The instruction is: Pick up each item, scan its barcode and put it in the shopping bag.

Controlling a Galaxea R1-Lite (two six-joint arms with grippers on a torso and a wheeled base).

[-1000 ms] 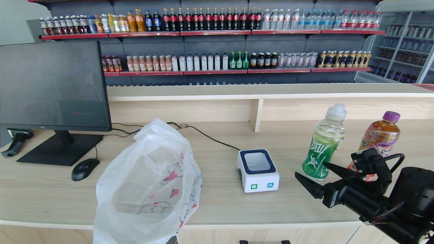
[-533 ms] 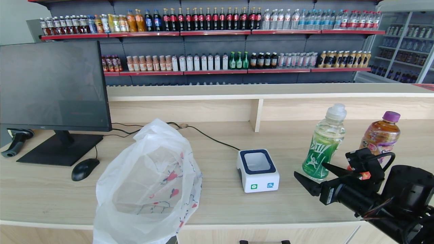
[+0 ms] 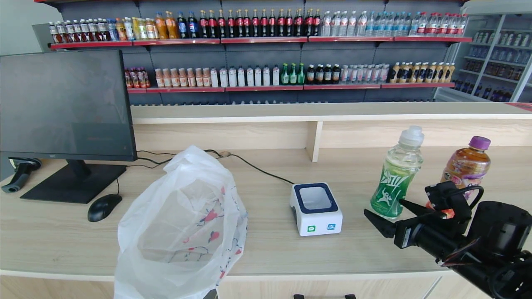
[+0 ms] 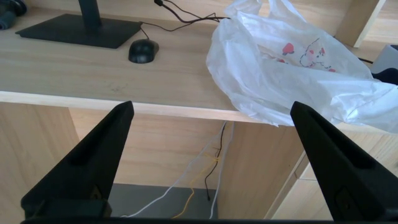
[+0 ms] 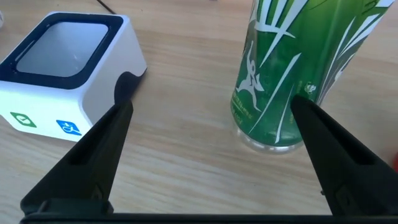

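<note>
A green-labelled bottle (image 3: 395, 178) with a white cap stands upright on the wooden counter (image 3: 266, 249). My right gripper (image 3: 383, 207) is open and low over the counter just short of its base, nothing between the fingers. In the right wrist view the bottle (image 5: 298, 74) stands ahead of the right gripper (image 5: 211, 106), nearer one fingertip (image 5: 311, 118). An orange drink bottle (image 3: 467, 166) with a purple cap stands to its right. The white scanner (image 3: 316, 209) (image 5: 62, 68) sits mid-counter. The white shopping bag (image 3: 187, 224) (image 4: 292, 68) hangs over the front edge. My left gripper (image 4: 212, 106) is open in front of the counter edge.
A monitor (image 3: 66, 108), a black mouse (image 3: 104, 207) and a hand scanner (image 3: 18, 174) occupy the counter's left side. A cable (image 3: 257, 168) runs to the scanner. A raised ledge (image 3: 324, 112) and drink shelves stand behind. Bare counter lies between scanner and green bottle.
The right arm's wrist has sunk slightly and its open gripper has edged a little closer to the green bottle's base. The bottles, scanner and bag stay put.
</note>
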